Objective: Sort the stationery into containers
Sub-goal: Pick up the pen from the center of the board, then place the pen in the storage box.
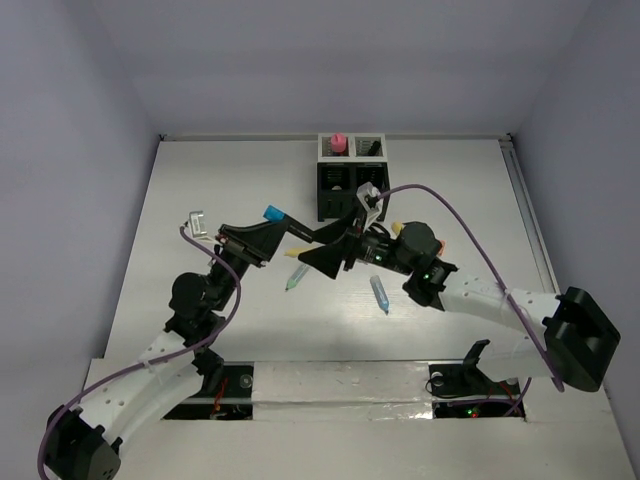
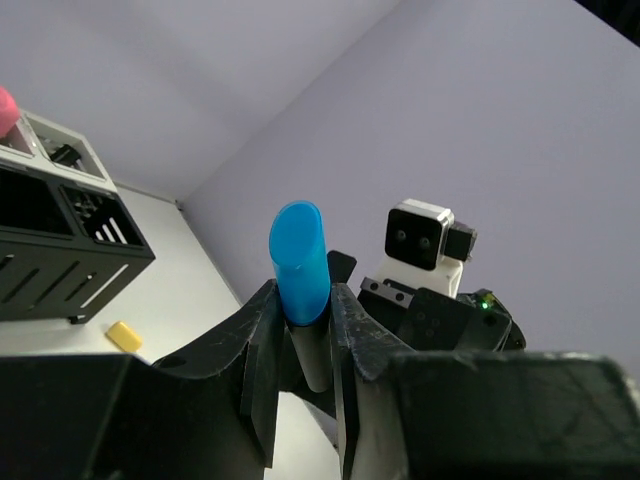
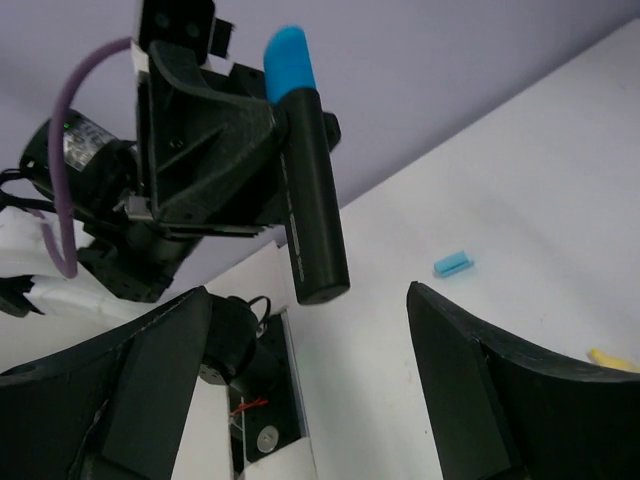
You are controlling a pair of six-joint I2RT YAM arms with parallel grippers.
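Observation:
My left gripper [image 1: 283, 226] is shut on a black marker with a blue cap [image 1: 272, 213], holding it above the table. In the left wrist view the blue cap [image 2: 298, 262] sticks up between the closed fingers. My right gripper [image 3: 308, 297] stands open just below the marker [image 3: 312, 210]; the marker's black end hangs between the wide jaws and touches neither. The mesh organizer [image 1: 350, 176] stands at the back, with a pink tube [image 1: 338, 143] in its rear left compartment. A pale green pen [image 1: 296, 278] and a light blue pen [image 1: 380, 293] lie on the table.
A small light blue cap [image 3: 452, 264] and a yellow piece [image 3: 610, 358] lie on the white table. A yellow cap [image 2: 124, 335] sits near the organizer [image 2: 60, 250]. Both arms cross over the table's middle, and a purple cable [image 1: 470, 235] arcs above the right arm.

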